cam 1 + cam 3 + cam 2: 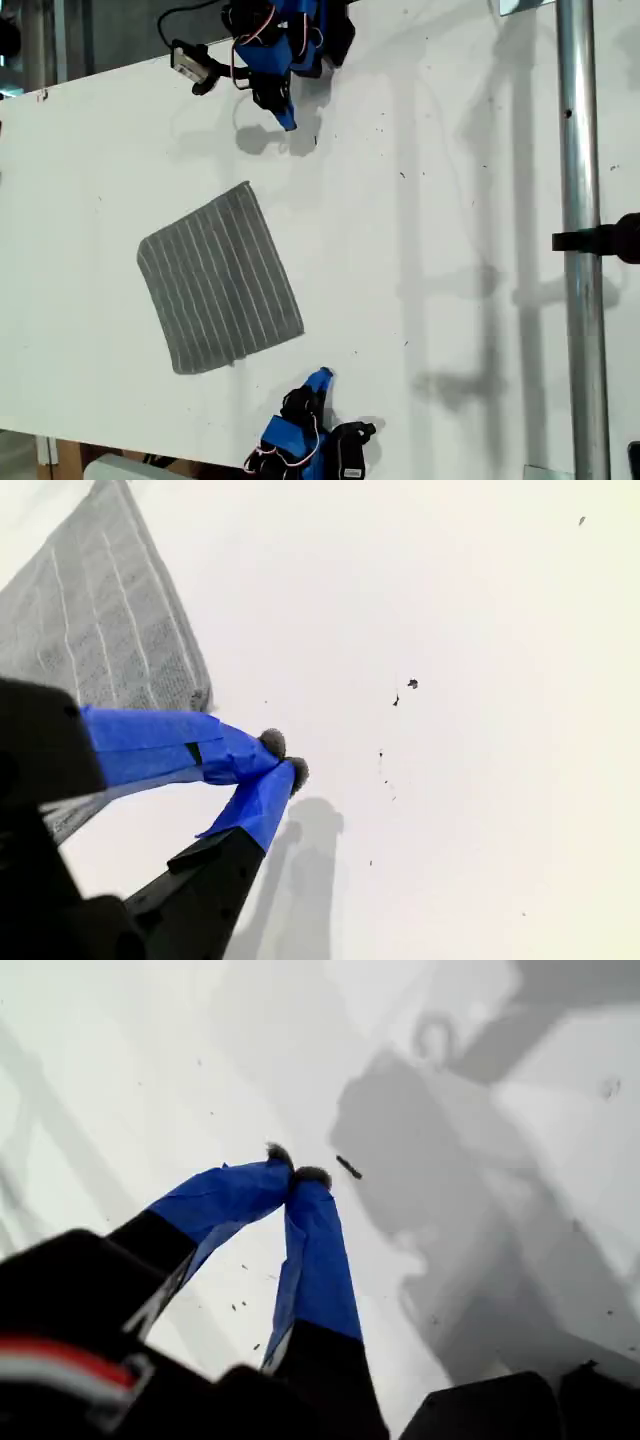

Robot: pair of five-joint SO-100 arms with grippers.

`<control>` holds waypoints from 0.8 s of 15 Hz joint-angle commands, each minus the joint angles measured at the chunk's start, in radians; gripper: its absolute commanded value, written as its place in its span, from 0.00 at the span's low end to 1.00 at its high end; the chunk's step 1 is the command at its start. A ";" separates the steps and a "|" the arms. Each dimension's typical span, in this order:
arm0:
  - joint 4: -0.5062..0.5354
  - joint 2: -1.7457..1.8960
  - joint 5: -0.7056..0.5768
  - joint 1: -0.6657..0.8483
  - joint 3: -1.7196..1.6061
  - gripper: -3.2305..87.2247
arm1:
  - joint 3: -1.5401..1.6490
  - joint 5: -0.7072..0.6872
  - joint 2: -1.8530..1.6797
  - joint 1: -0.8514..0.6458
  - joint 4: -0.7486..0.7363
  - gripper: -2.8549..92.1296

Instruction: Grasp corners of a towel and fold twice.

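Note:
The towel [220, 280], grey with thin pale stripes, lies flat and skewed on the white table [450, 250], left of centre in the exterior view. My first gripper [290, 122] [295, 1165] is shut and empty over bare table, a little beyond the towel's far corner [247, 186]. My second gripper [323, 377] [283, 758] is also shut and empty, just off the towel's near corner [298, 328]. That corner [203, 698] and part of the towel [90, 620] show beside its blue fingers [160, 742]. Neither gripper touches the cloth.
A metal pole [580, 250] with a black clamp [610, 238] stands at the exterior view's right. The table's edge runs along the exterior view's lower left [60, 432]. Arm shadows fall on the table beside the first gripper [420, 1150].

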State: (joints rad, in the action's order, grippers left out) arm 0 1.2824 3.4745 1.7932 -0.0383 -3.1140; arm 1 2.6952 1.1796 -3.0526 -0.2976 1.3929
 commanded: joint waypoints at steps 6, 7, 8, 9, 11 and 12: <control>0.005 0.003 0.060 -0.043 -0.008 0.00 | -1.046 -0.844 1.046 -0.262 0.011 0.31; 0.005 0.003 0.063 -0.049 -0.008 0.00 | -1.101 -0.920 1.124 -0.285 0.005 0.39; 0.005 0.003 0.071 -0.055 -0.008 0.00 | -1.149 -0.997 1.204 -0.298 0.003 0.43; 0.005 0.003 0.072 -0.058 -0.008 0.00 | -1.186 -1.031 1.276 -0.316 -0.002 0.43; 0.003 0.003 0.072 -0.060 -0.008 0.00 | -1.170 -1.069 1.388 -0.351 -0.071 0.43; 0.003 0.003 0.069 -0.060 -0.008 0.00 | -1.163 -1.083 1.451 -0.365 -0.118 0.43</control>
State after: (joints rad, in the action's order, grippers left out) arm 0 1.2824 3.4745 1.8530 -0.0905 -3.1140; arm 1 1.5800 0.1258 -1.6414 -0.6412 1.3315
